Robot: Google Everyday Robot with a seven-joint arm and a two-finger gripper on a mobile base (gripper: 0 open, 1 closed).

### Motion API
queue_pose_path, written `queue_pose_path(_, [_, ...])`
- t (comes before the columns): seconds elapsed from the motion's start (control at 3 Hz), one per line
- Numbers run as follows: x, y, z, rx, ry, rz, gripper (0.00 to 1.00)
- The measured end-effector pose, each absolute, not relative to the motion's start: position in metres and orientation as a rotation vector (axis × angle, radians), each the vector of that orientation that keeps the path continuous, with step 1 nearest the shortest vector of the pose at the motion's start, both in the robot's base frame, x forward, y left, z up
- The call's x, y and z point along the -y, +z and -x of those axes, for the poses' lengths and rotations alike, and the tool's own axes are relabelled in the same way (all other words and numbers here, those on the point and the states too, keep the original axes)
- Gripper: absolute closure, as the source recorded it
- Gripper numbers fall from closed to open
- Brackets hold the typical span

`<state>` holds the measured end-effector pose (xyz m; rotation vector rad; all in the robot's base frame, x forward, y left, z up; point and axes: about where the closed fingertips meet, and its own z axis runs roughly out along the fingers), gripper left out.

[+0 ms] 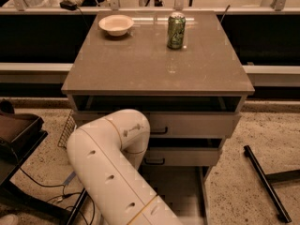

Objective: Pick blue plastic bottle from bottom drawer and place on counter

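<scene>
The counter is the grey-brown top of the drawer cabinet. The bottom drawer is pulled out low at the front, and only part of its grey tray shows. The blue plastic bottle is not in view. My white arm bends in front of the drawers at the lower left, its elbow against the middle drawer. My gripper is hidden somewhere beyond the arm, and I cannot see it.
A green soda can and a white bowl stand at the back of the counter. The two upper drawers have black handles. A black bar lies on the floor at right. A dark tray and cables are at left.
</scene>
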<state>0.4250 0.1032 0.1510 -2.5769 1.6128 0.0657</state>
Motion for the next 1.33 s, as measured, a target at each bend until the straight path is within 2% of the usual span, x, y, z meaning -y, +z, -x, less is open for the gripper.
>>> queue_pose_path(0.67, [-0.080,0.231,-0.422,-1.623,0.241,2.572,1.00])
queue_pose_path(1.33, [-0.041,0.316,-0.423,-1.615,0.386,2.415,1.00])
